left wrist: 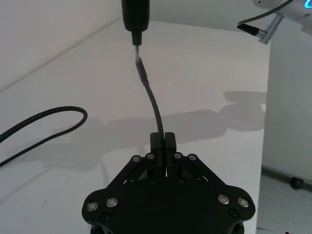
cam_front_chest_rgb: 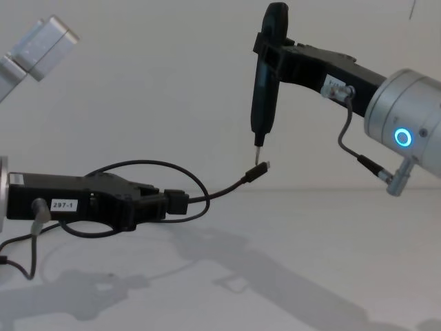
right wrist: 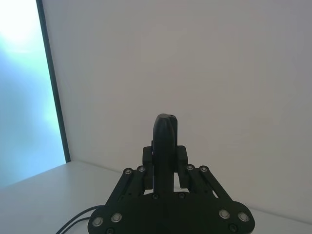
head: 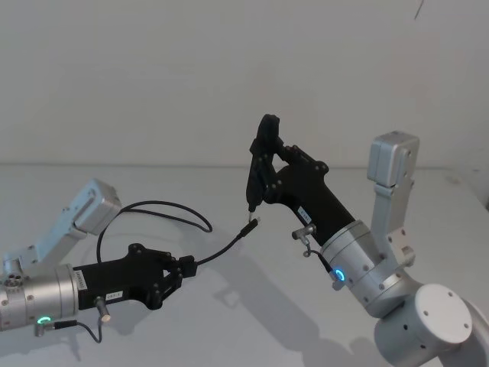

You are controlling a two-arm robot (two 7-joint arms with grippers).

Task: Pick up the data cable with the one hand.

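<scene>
My left gripper [head: 189,267], black with a green ring light and the label "297-1", is shut on the data cable [head: 221,248]. It is held low above the white table [head: 252,329]. The thin black cable rises from the closed jaws [left wrist: 163,139] to its small plug [cam_front_chest_rgb: 260,169]. Behind them it curls back in a loop [head: 157,205]. My right gripper [head: 269,162], the one with the blue ring light, is shut on a black pen-shaped tool [cam_front_chest_rgb: 264,96]. The tool's metal tip points down just above the plug [left wrist: 140,66], touching it or nearly so.
The table's far edge meets a plain white wall [head: 153,76]. The cable's slack loop [left wrist: 48,122] arcs above the tabletop to my left. A short grey wire with a metal plug [cam_front_chest_rgb: 375,172] hangs from the right wrist.
</scene>
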